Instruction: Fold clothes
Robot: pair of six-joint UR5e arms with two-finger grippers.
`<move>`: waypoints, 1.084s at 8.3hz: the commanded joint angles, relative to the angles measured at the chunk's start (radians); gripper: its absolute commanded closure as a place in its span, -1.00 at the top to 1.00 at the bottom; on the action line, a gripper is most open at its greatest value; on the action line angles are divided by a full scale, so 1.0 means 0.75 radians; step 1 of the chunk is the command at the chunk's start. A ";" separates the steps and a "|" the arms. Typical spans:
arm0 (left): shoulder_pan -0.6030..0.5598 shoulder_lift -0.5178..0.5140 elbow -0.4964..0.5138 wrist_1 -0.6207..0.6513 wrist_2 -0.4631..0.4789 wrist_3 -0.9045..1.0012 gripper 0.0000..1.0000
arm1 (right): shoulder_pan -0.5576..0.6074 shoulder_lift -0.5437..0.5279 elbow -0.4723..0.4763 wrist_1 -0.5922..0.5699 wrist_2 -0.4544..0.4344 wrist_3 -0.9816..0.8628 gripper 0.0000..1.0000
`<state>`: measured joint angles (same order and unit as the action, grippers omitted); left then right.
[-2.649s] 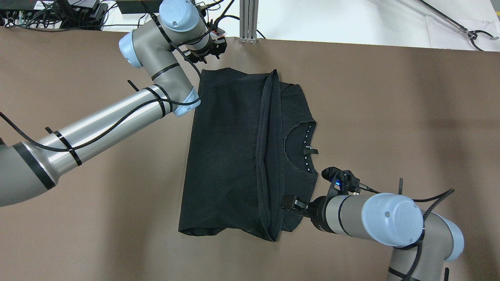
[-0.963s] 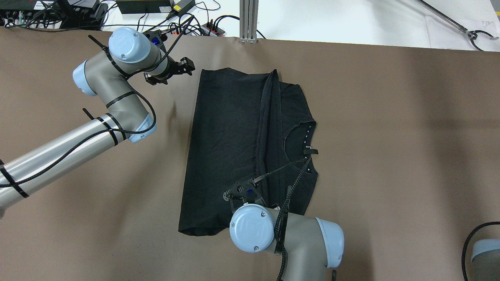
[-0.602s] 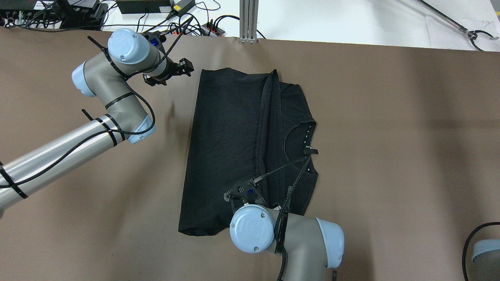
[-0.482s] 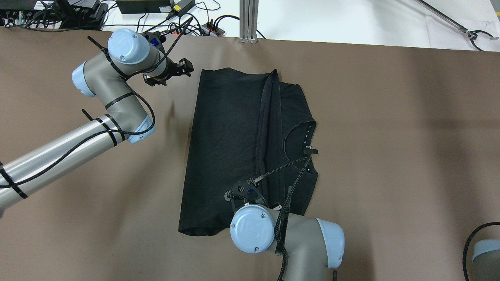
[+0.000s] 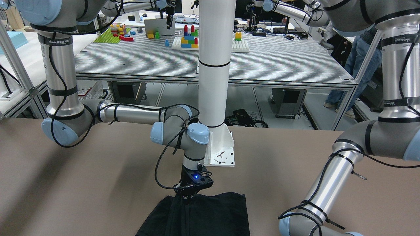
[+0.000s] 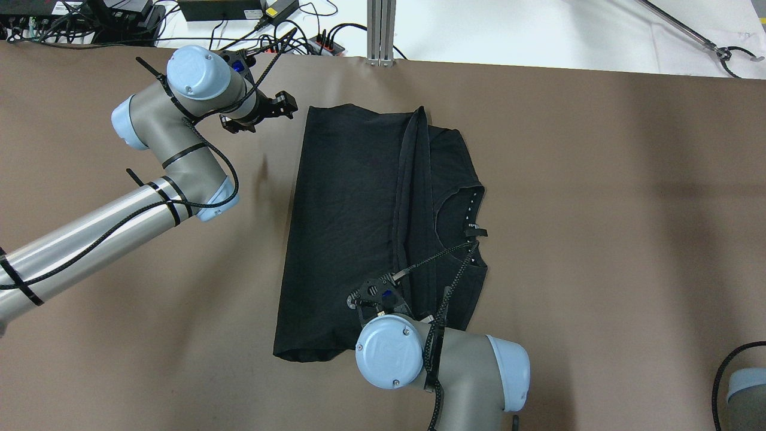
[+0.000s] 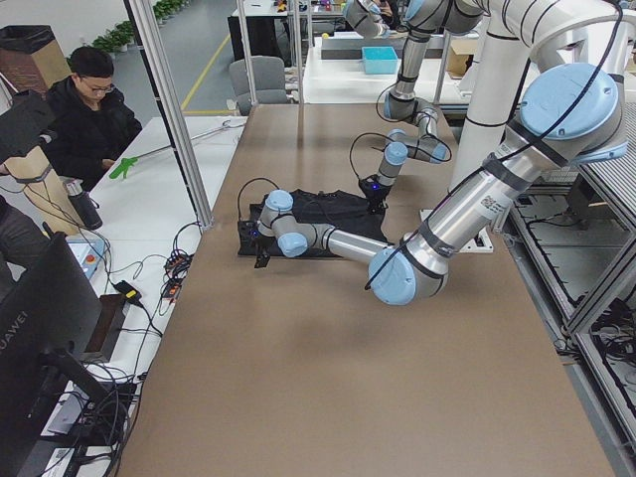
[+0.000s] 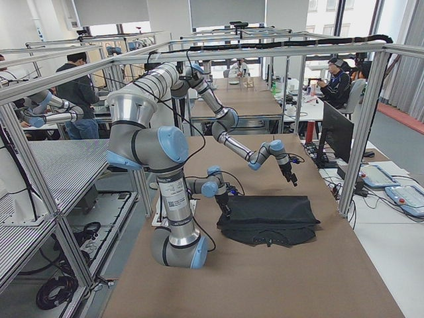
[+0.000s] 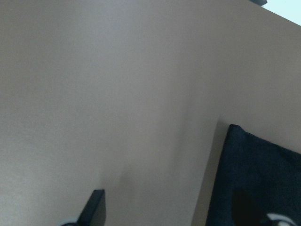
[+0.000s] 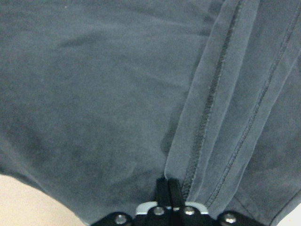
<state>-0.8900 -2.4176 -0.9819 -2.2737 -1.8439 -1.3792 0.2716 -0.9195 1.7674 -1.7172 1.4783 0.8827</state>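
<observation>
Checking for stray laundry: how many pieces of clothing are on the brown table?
1: the black shirt lies folded on the table, its near part under the right end effector, the left end effector beside its far left corner. Anything beneath it would be hidden.

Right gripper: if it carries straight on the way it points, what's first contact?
The black cloth, just beside its stitched hem. The right gripper points straight down at it. Depth unclear: it may be touching.
</observation>
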 commanded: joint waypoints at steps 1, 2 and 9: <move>0.007 -0.002 0.000 0.003 0.002 -0.002 0.89 | 0.018 -0.005 0.016 -0.013 0.015 -0.050 -1.00; 0.007 -0.002 -0.002 0.001 0.002 -0.006 0.89 | 0.039 -0.070 0.091 -0.030 0.021 -0.103 -1.00; 0.009 0.002 -0.002 0.003 0.049 -0.022 0.89 | -0.049 -0.385 0.402 -0.040 0.011 0.114 -0.14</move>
<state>-0.8843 -2.4172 -0.9837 -2.2718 -1.8089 -1.3948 0.2379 -1.1865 2.0276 -1.7477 1.4846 0.9516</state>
